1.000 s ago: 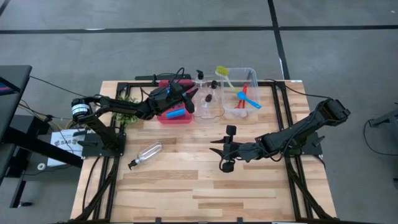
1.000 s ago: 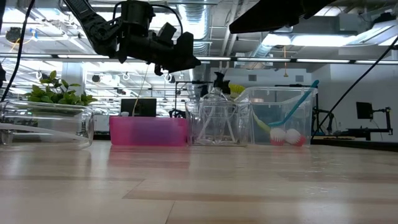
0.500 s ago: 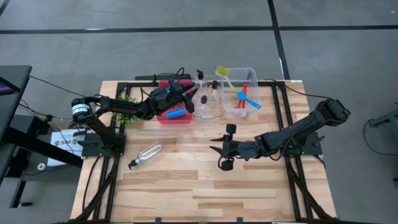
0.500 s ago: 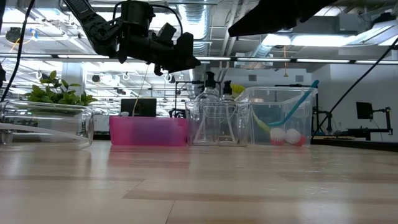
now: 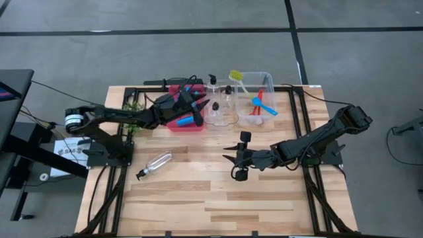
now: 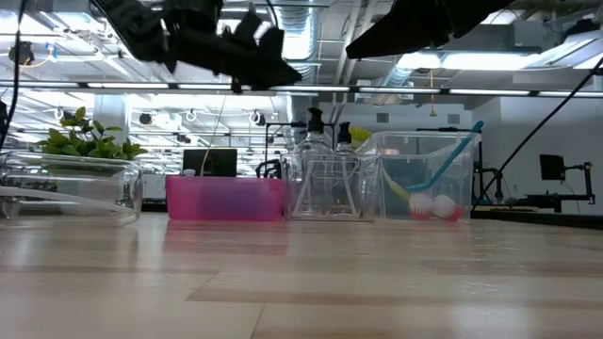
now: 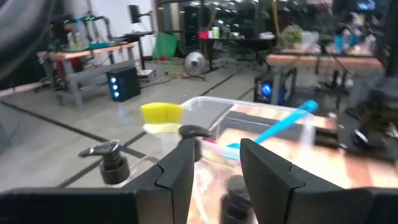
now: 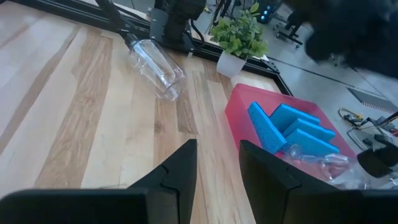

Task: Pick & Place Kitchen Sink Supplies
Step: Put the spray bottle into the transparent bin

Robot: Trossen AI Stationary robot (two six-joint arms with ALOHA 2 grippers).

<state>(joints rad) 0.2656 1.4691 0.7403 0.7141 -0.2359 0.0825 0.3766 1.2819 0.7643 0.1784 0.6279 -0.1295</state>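
Observation:
My left gripper (image 5: 203,104) hovers open above the gap between the red tray (image 5: 173,125) and the middle clear bin (image 5: 222,120), holding nothing; in its wrist view the fingers (image 7: 219,144) frame only the bins beyond. Blue sponges (image 5: 186,121) lie in the red tray. Pump bottles (image 5: 218,99) stand in the middle bin. Blue, red and yellow-green brushes (image 5: 256,100) lean in the right bin. One clear pump bottle (image 5: 156,163) lies on its side on the table, near the left. My right gripper (image 5: 227,155) waits open mid-table, above the wood.
A small leafy plant (image 5: 135,111) stands beside the red tray, under my left arm. The tray and the two clear bins line the table's far edge. Bare wood (image 5: 211,205) stretches across the near half.
My left gripper has risen a little above the tray and the middle bin, staying open. In the low view a pump bottle in the middle bin has shifted and now stands more upright beside the other.

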